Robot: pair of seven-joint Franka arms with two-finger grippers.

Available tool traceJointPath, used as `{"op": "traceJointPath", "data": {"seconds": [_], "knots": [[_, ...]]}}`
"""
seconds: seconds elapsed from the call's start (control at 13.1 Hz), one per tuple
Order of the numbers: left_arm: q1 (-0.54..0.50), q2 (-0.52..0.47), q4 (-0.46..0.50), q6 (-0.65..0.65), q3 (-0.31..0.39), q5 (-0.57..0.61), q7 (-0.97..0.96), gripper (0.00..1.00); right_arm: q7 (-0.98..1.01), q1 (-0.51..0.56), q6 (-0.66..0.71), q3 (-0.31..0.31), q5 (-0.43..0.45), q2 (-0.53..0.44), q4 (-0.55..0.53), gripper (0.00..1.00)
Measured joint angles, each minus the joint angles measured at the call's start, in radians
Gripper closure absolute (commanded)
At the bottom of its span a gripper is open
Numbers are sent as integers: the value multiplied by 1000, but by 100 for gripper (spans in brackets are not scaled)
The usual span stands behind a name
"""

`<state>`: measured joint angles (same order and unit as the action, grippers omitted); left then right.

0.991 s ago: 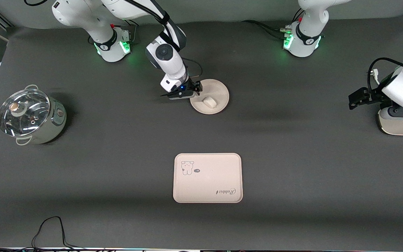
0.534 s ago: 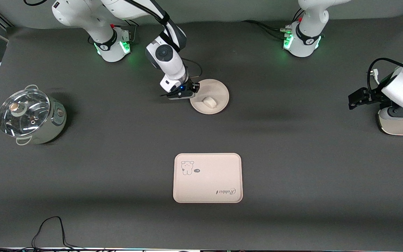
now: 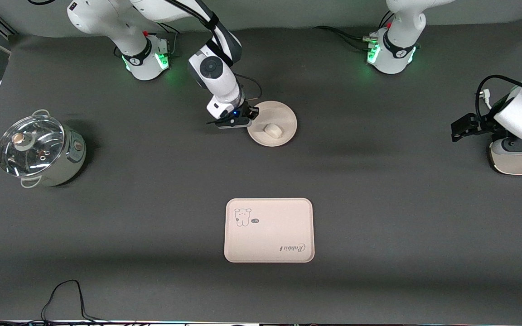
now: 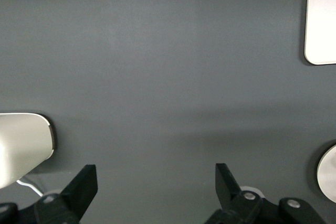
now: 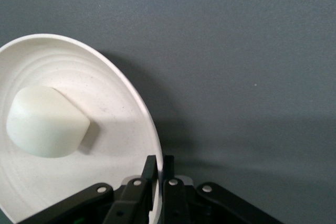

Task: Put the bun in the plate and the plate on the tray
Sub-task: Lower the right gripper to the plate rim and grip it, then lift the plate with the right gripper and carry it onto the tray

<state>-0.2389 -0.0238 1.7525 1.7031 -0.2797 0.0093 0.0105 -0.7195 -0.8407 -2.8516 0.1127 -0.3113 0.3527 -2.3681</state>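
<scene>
One bun (image 3: 273,130) in plate (image 3: 283,118), right gripper (image 3: 248,121) clamping its rim

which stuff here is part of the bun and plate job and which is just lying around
In the job:
- bun, lying in the plate
- plate, right tool shut on its rim
- tray, nearer the front camera than the plate

Lying about:
- lidded pot, toward the right arm's end
- cream appliance, under the waiting, open left tool

"Rabbit" script on the tray (image 3: 268,230)
</scene>
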Motion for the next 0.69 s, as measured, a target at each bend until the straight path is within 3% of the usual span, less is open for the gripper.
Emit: {"op": "traceJointPath", "data": {"seconds": [0.69], "knots": [[10, 0, 0, 0, -1, 1, 0, 0, 3, 38, 91, -1, 0, -101, 3, 100]]}}
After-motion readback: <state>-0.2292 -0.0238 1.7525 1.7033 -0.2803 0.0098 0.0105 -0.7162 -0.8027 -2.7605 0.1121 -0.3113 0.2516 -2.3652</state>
